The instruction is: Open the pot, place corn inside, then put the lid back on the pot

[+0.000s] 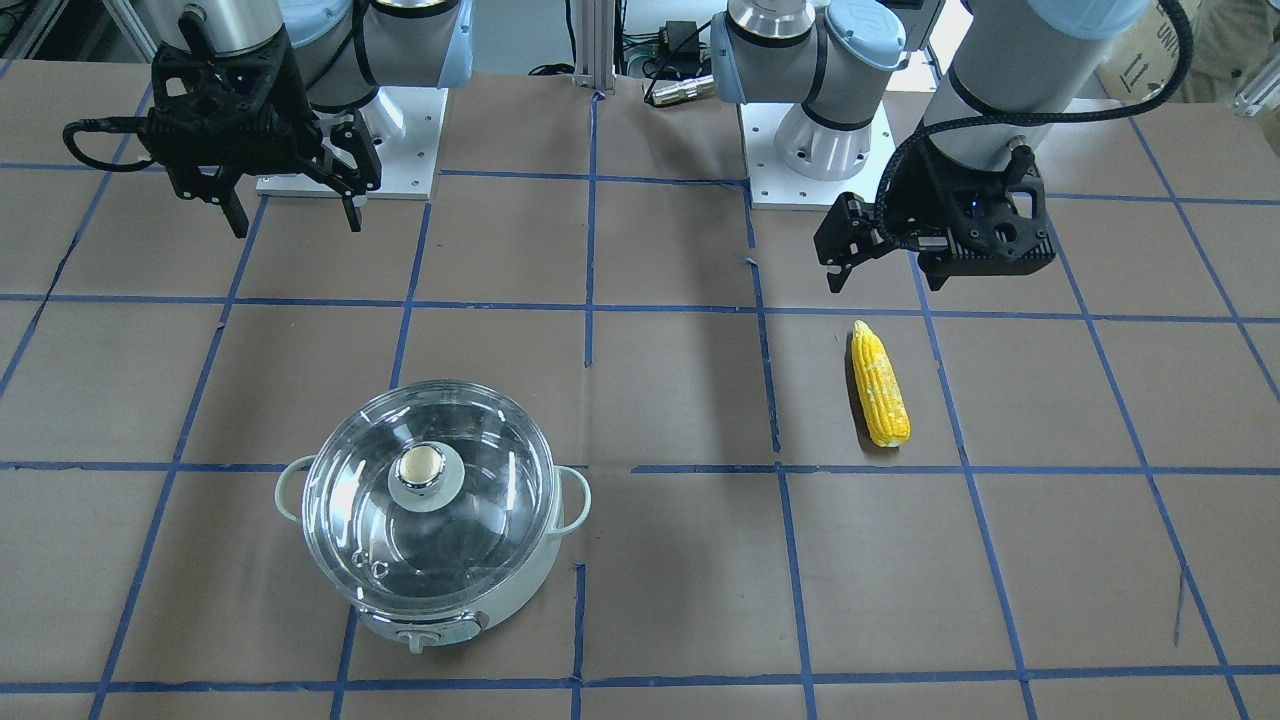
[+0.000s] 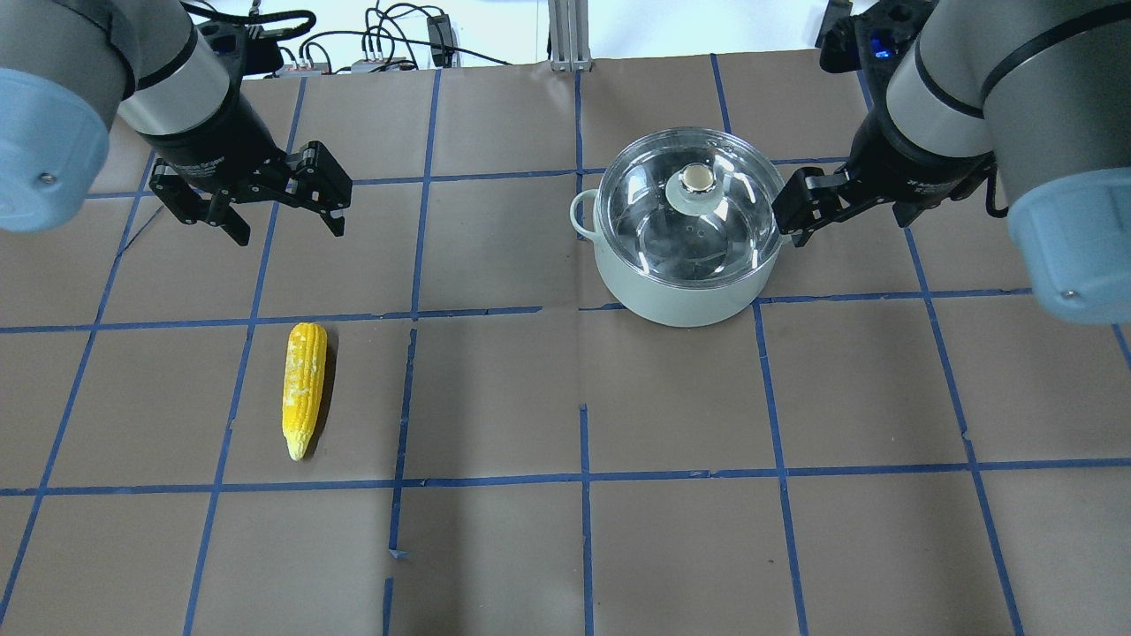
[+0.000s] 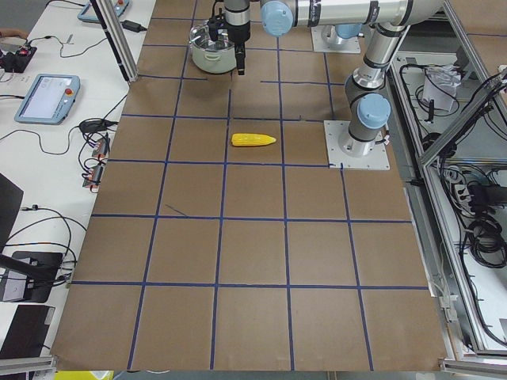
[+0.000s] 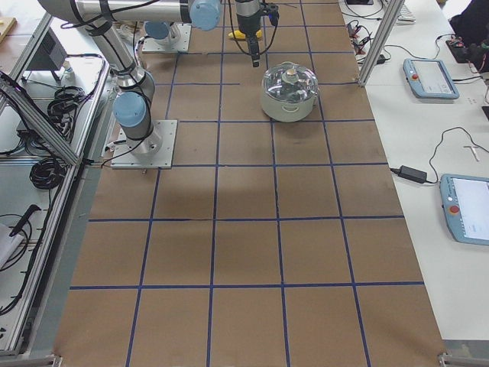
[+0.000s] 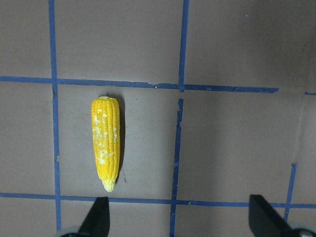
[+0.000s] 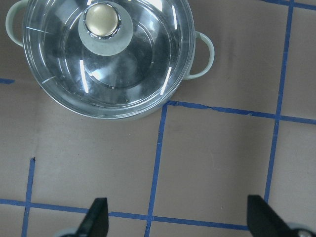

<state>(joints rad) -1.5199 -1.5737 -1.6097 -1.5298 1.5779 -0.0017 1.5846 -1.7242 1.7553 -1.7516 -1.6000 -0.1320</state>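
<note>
The pot (image 1: 430, 605) stands on the table with the glass lid (image 1: 470, 520) on it and the beige knob (image 1: 420, 465) at the centre. It also shows in the overhead view (image 2: 680, 300) and the right wrist view (image 6: 200, 49). The corn (image 1: 880, 385) lies flat on the table, apart from the pot, and shows in the overhead view (image 2: 303, 384) and the left wrist view (image 5: 106, 143). My left gripper (image 5: 180, 219) is open and empty, raised above the table beside the corn's pointed end. My right gripper (image 1: 298, 225) is open and empty, raised, off to the pot's side.
The table is brown paper with a blue tape grid (image 2: 583, 309). The arms' white base plates (image 1: 820, 170) sit at the robot's edge. Side benches hold tablets (image 4: 432, 76) and cables. An aluminium post (image 2: 565, 31) stands at the far edge.
</note>
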